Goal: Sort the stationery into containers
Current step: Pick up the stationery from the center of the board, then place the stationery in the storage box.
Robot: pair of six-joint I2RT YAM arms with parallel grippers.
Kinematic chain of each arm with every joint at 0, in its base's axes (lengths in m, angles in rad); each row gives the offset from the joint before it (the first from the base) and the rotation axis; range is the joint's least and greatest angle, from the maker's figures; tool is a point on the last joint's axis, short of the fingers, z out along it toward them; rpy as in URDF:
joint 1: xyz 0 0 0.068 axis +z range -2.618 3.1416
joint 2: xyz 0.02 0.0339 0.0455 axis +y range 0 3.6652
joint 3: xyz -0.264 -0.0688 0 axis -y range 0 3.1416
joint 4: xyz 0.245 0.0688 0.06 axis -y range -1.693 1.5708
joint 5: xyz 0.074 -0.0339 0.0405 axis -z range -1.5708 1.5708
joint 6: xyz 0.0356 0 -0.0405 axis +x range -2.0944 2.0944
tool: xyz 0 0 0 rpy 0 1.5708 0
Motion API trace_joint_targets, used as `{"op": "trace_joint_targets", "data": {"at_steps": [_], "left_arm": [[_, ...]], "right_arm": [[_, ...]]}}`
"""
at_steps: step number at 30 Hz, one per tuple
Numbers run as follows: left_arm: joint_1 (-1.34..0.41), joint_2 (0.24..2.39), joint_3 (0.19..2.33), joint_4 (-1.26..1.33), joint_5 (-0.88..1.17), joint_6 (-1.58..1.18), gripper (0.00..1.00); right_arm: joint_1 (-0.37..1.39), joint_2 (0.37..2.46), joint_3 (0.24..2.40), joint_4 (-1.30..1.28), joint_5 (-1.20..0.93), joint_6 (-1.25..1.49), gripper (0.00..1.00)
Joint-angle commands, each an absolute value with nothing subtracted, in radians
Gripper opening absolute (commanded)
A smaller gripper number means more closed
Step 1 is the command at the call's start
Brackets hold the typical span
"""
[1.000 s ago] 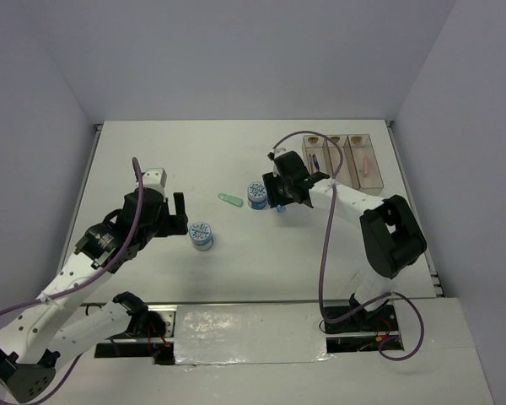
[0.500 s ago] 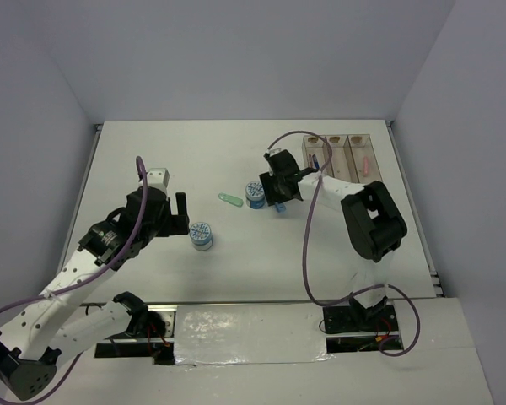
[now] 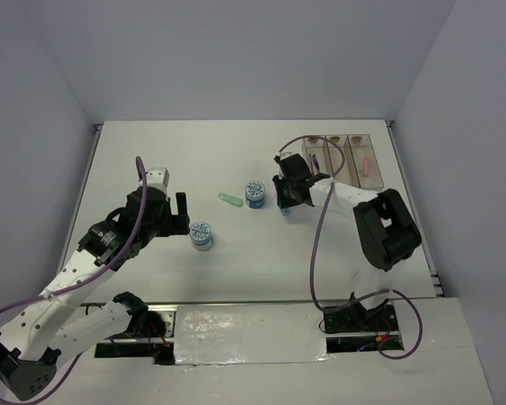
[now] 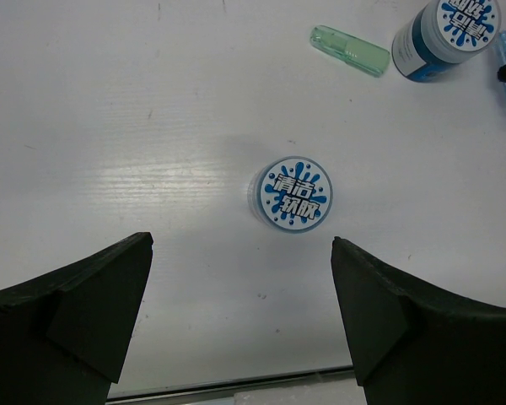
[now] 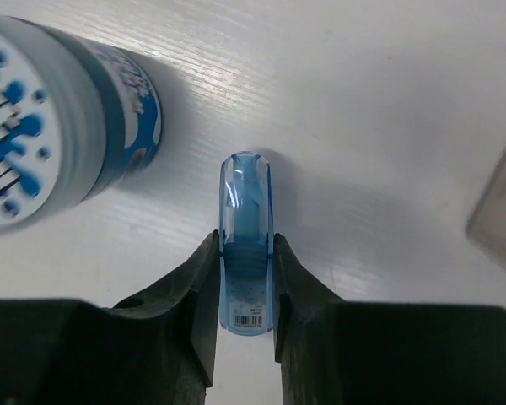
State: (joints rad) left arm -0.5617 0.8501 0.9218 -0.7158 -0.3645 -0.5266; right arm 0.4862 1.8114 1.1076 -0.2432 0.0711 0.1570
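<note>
Over on the right side of the white bench (image 3: pixel 152 152), the right jaws are closed narrow on a translucent blue oblong clip (image 5: pixel 246 245). They grip it by its barcoded end, and the rounded end sticks out ahead of them. I cannot tell whether the clip is touching the bench or held just above it.

Just beside that clip, on its left in the overhead view, stands a round lidded jar with a blue-and-white splash pattern on top (image 3: pixel 255 194). Jar and clip are close but not touching. Left of this jar lies a flat, pale green oblong clip (image 3: pixel 229 200), flat on the bench and a little apart from the jar.

Toward the far right corner sits the clear plastic tray of three narrow compartments (image 3: pixel 344 156), each with a small tan mark at its far end. The leftmost compartment holds thin red and dark blue pens (image 3: pixel 314 162), and the rightmost holds a pink oblong clip (image 3: pixel 366 164). The right jaws and their blue clip are just short of the tray's near left corner, outside it.

On the left side, the left jaws are spread wide and hold nothing. A second round blue-and-white patterned lidded jar (image 4: pixel 293 193) stands upright on the bench ahead of them, roughly centred between the two fingers and clear of both.
</note>
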Motion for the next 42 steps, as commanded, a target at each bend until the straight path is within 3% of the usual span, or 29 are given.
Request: {"op": "trace_joint_targets", "data": {"at_steps": [1, 7, 15, 19, 27, 30, 31, 33, 36, 37, 42], "left_arm": [[-0.565, 0.835, 0.92, -0.678, -0.351, -0.518, 0.99], [-0.565, 0.815, 0.919, -0.673, -0.347, -0.518, 0.99], [-0.565, 0.796, 0.913, -0.664, -0.319, -0.509, 0.99], [-0.565, 0.799, 0.913, -0.66, -0.307, -0.506, 0.99], [-0.566, 0.799, 0.911, -0.655, -0.287, -0.5, 0.99], [-0.566, 0.799, 0.911, -0.652, -0.282, -0.499, 0.99], [-0.566, 0.799, 0.911, -0.652, -0.284, -0.499, 0.99], [-0.566, 0.802, 0.911, -0.653, -0.284, -0.497, 0.99], [-0.566, 0.804, 0.911, -0.655, -0.287, -0.499, 0.99], [-0.565, 0.804, 0.911, -0.655, -0.288, -0.5, 0.99], [-0.566, 0.804, 0.911, -0.657, -0.298, -0.503, 0.99]], "right_arm": [[0.456, 1.623, 1.103, -0.173, 0.032, 0.141, 0.0], [0.33, 1.542, 1.184, -0.165, 0.138, -0.083, 0.0], [0.167, 1.833, 1.504, -0.307, 0.575, -0.311, 0.0], [0.098, 1.956, 1.63, -0.345, 0.634, -0.33, 0.0], [0.026, 2.04, 1.658, -0.313, 0.626, -0.333, 0.01], [0.017, 2.075, 1.695, -0.359, 0.595, -0.293, 0.19], [0.017, 2.079, 1.695, -0.364, 0.585, -0.284, 0.35], [0.017, 2.072, 1.684, -0.348, 0.549, -0.262, 0.56], [0.017, 2.08, 1.693, -0.363, 0.528, -0.249, 0.68], [0.017, 2.088, 1.707, -0.379, 0.526, -0.244, 0.76], [0.029, 2.039, 1.726, -0.42, 0.482, -0.207, 0.81]]}}
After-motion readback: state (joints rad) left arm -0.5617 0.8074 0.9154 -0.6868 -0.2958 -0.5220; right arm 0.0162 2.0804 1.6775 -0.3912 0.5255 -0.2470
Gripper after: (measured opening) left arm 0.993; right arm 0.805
